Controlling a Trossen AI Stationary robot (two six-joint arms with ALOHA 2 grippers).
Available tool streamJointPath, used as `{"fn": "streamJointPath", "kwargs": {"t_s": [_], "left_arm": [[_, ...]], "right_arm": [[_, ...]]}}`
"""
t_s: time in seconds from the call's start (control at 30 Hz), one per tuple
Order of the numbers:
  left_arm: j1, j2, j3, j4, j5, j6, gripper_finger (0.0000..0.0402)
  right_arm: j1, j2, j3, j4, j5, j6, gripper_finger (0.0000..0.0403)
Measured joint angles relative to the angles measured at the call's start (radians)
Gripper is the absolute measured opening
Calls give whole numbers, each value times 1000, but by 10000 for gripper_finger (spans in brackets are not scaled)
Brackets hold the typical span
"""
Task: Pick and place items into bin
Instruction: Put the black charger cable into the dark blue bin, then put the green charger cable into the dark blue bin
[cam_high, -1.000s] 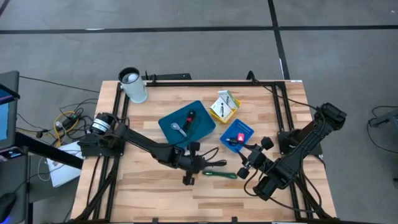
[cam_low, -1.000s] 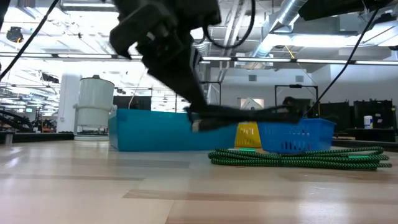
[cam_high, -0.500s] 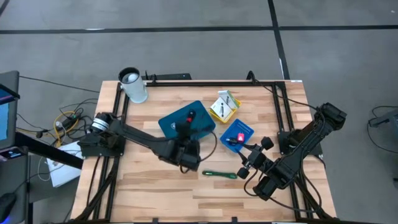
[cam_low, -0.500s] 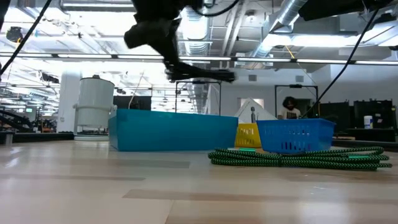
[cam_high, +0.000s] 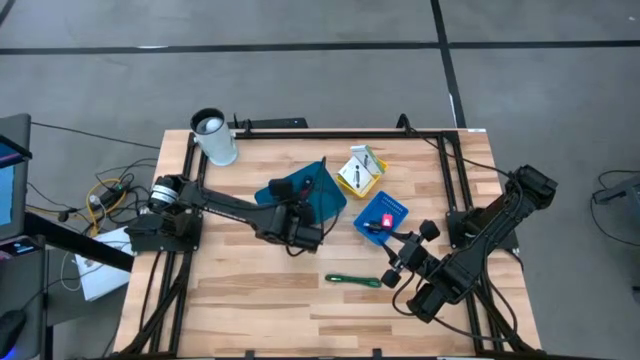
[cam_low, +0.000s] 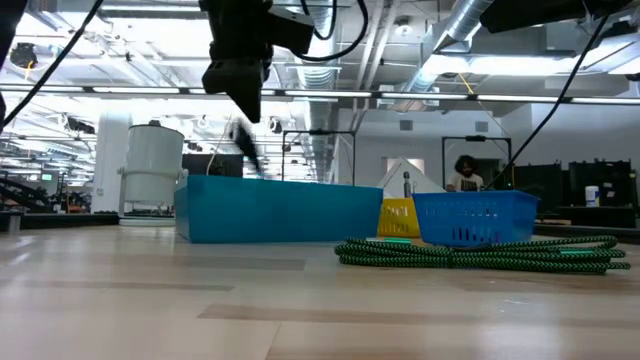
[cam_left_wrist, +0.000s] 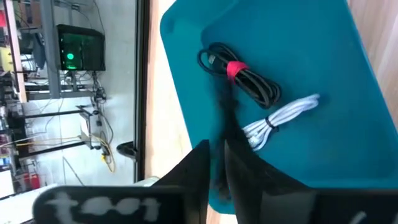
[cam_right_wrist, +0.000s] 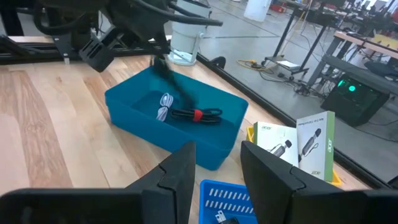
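The counter (cam_high: 240, 290) carries a blue bin (cam_high: 328, 196) near its middle, the landmark for the rest. The left gripper (cam_left_wrist: 216, 163) hangs straight over the bin, evidently so a drop lands inside. Its jaws stand only narrowly apart, and a blurred black piece (cam_left_wrist: 225, 118) just beneath them looks freshly let go, falling toward the coiled black cable (cam_left_wrist: 245, 78) and white cable (cam_left_wrist: 280, 118) already in the bin. The right gripper (cam_right_wrist: 214, 165) waits off the bin's corner, moderately wide and empty, close to the green stick (cam_high: 352, 280), probably the left gripper's next pick. The white boxes (cam_high: 360, 170) and pink-red piece (cam_high: 386, 220) sit in the yellow and blue baskets beside the bin.
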Motion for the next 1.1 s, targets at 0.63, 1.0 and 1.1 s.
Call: {"fn": "streamJointPath", "kwargs": {"t_s": [0.63,1.0,1.1], "left_arm": [[-72,0,-39,735,571,396,88],[-78,1,-229,958,676,354,93],[-78,2,-257,1012,693,342,104]], "right_arm": [[2,0,0,5,-26,-18,124],[8,0,0,3,-27,-26,124],[8,0,0,3,-27,-26,124]]}}
